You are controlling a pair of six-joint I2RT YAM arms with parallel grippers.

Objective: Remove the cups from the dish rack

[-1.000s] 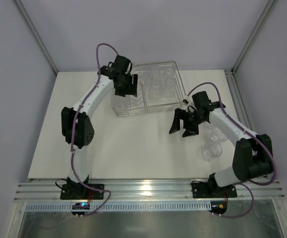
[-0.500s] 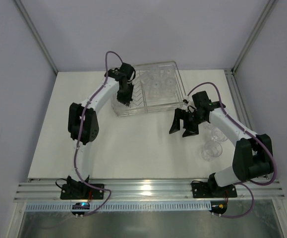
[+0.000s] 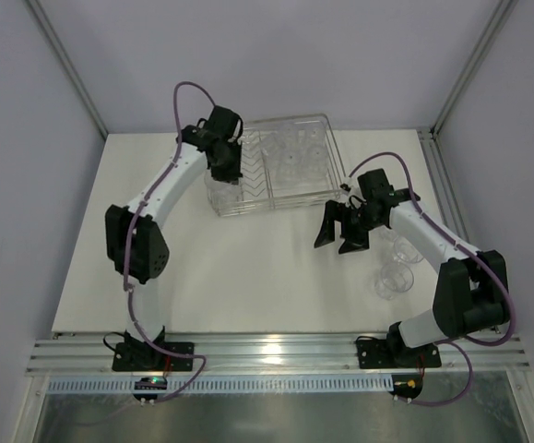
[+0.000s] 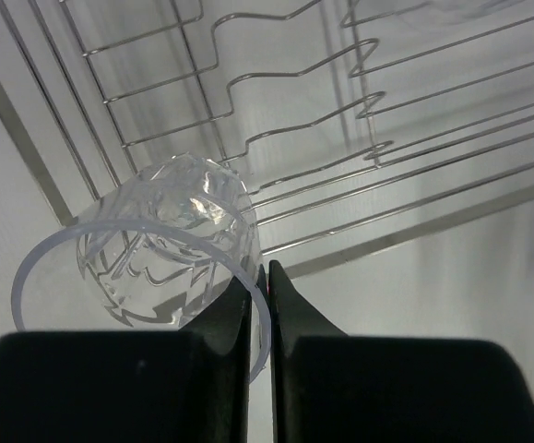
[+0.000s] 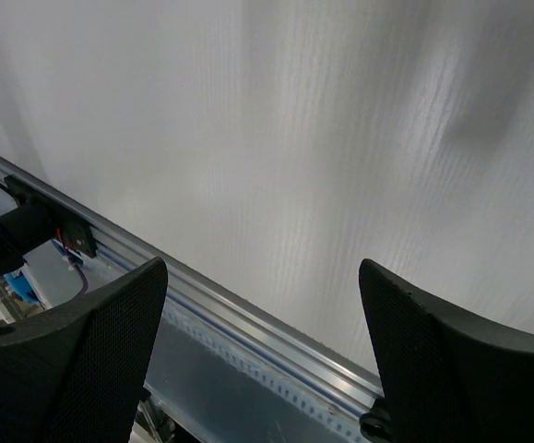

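My left gripper (image 4: 265, 273) is shut on the rim of a clear cup (image 4: 156, 247), with one finger inside and one outside. The cup hangs tilted just above the wires of the dish rack (image 4: 386, 148). From above, the left gripper (image 3: 226, 173) is over the left end of the rack (image 3: 248, 209), and several more cups (image 3: 294, 159) sit in its right part. Two cups (image 3: 393, 277) stand on the table at the right. My right gripper (image 3: 340, 235) hovers open and empty in front of the rack; the right gripper (image 5: 262, 268) sees bare table and the rail along the near edge.
The white table (image 3: 248, 277) ends at an aluminium rail (image 5: 248, 323) along the near edge. Grey walls and frame posts (image 3: 64, 69) close the back and sides. The right arm's forearm passes just above the two cups on the table.
My left gripper went from open to shut on the cup's rim at the rack's left end. The left elbow swung right, then back left. The right arm stayed still.
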